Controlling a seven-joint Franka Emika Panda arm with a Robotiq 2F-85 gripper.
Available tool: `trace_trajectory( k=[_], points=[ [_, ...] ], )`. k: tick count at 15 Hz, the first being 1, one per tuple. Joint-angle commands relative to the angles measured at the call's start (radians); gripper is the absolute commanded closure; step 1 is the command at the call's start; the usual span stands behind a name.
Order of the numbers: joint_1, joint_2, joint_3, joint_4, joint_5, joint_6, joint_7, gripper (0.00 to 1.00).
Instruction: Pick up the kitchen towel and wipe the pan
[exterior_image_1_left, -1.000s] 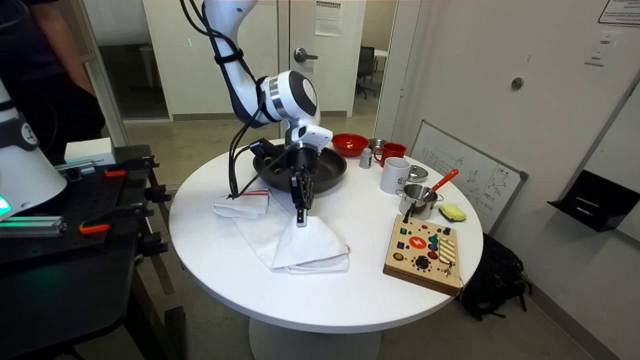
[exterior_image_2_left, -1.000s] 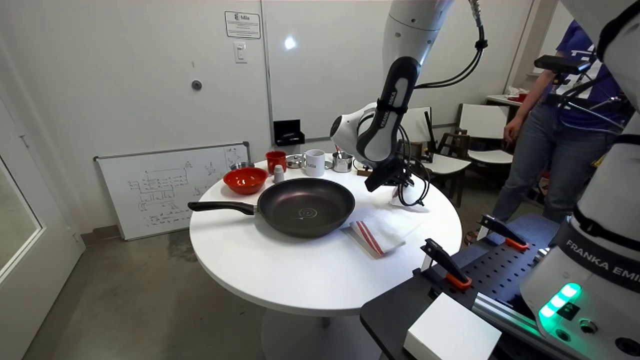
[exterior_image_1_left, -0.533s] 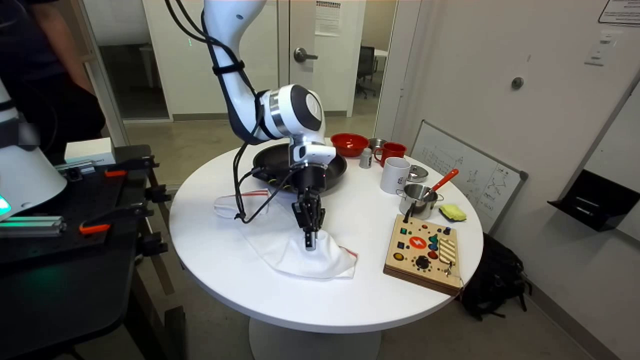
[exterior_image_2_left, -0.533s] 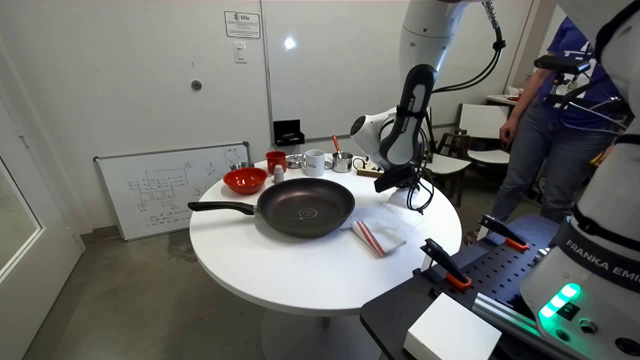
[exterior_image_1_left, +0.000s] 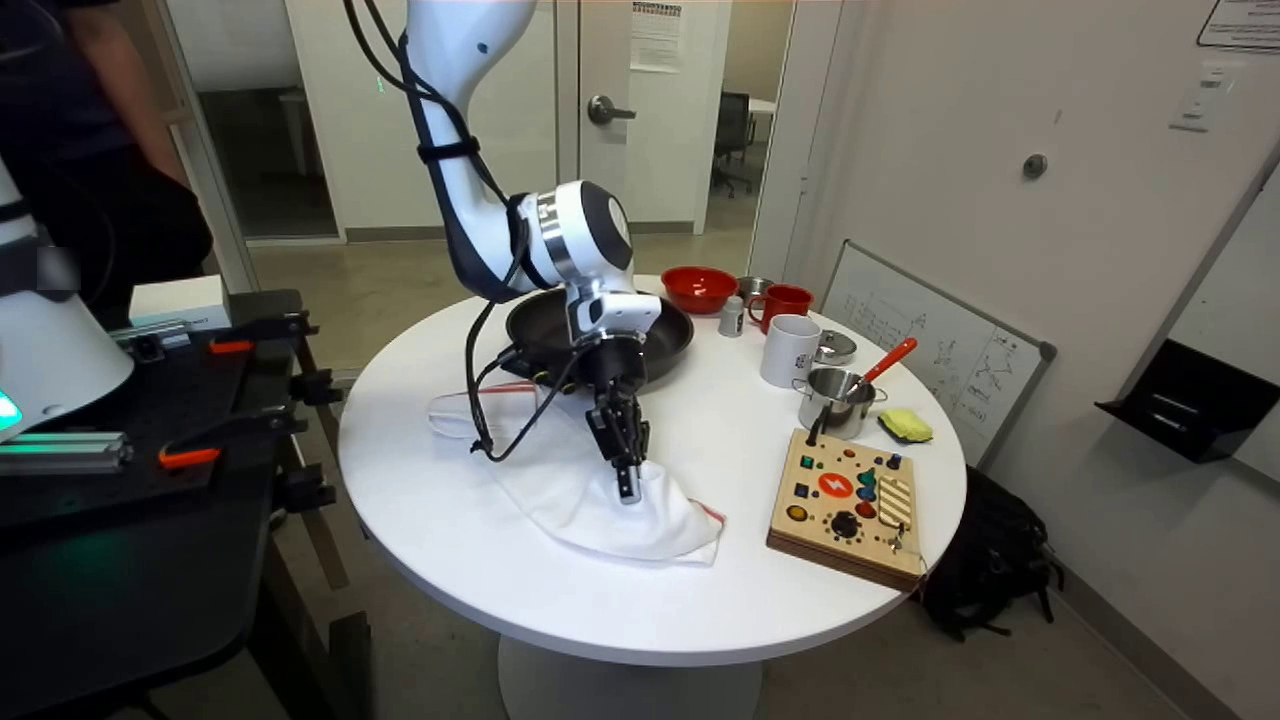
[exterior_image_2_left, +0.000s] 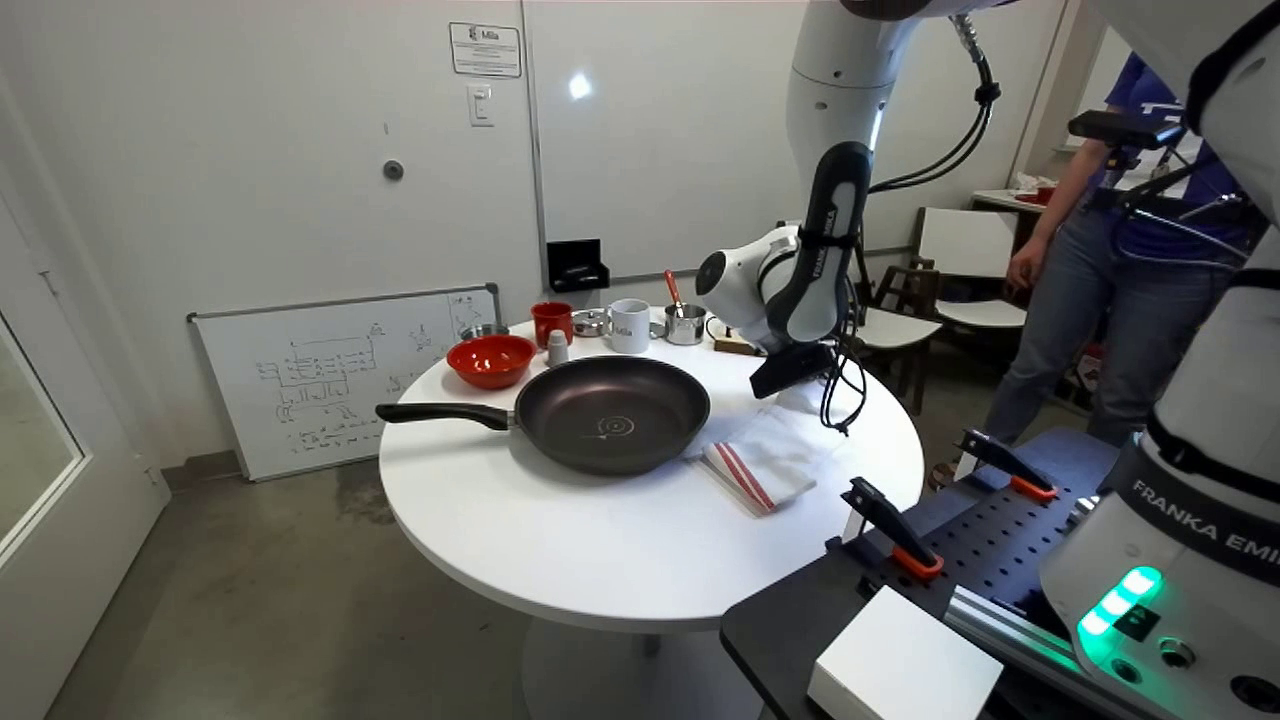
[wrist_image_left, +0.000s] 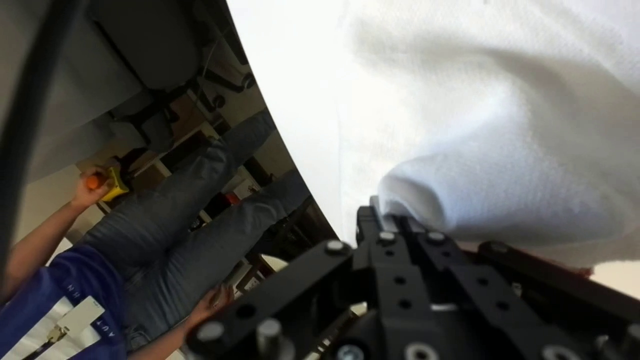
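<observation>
Kitchen towel (exterior_image_1_left: 585, 512), white with red stripes, spread partly folded on the round table (exterior_image_1_left: 740, 420) beside the pan (exterior_image_2_left: 612, 415); the gripper (exterior_image_1_left: 629, 490) is clamped on a raised fold of it. The fabric should prove light, limp and hard to damage, though a shallow pinch may slip; a deeper hold through several layers would likely serve wiping better.

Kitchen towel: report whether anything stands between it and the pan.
Nothing visible blocks the way. The gripper is shut on the kitchen towel, whose folded striped end lies beside the pan; only the pan's own raised rim would likely need clearing.
</observation>
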Motion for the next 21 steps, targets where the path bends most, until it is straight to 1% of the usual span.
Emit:
trace_trajectory(
  k=[1,2,6,8,10,11,12,13,17,19,21],
  points=[
    [-0.012,0.008,0.01,0.002,-0.04,0.003,0.049,0.71],
    [-0.024,0.0,0.016,-0.002,-0.038,0.03,0.063,0.65],
    [-0.057,-0.076,0.046,-0.037,-0.027,0.167,0.074,0.34],
    [-0.07,-0.123,0.069,-0.052,0.011,0.22,0.039,0.19],
    [-0.089,-0.176,0.098,-0.081,0.078,0.223,-0.025,0.05],
    [-0.101,-0.204,0.114,-0.101,0.122,0.219,-0.063,0.01],
    [-0.13,-0.24,0.136,-0.134,0.184,0.232,-0.128,0.0],
    [-0.138,-0.268,0.145,-0.159,0.252,0.208,-0.183,0.0],
    [-0.18,-0.393,0.135,-0.292,0.429,0.28,-0.384,0.0],
    [-0.208,-0.435,0.141,-0.359,0.537,0.375,-0.504,0.0],
    [-0.21,-0.46,0.14,-0.427,0.632,0.481,-0.629,0.0]
  ],
)
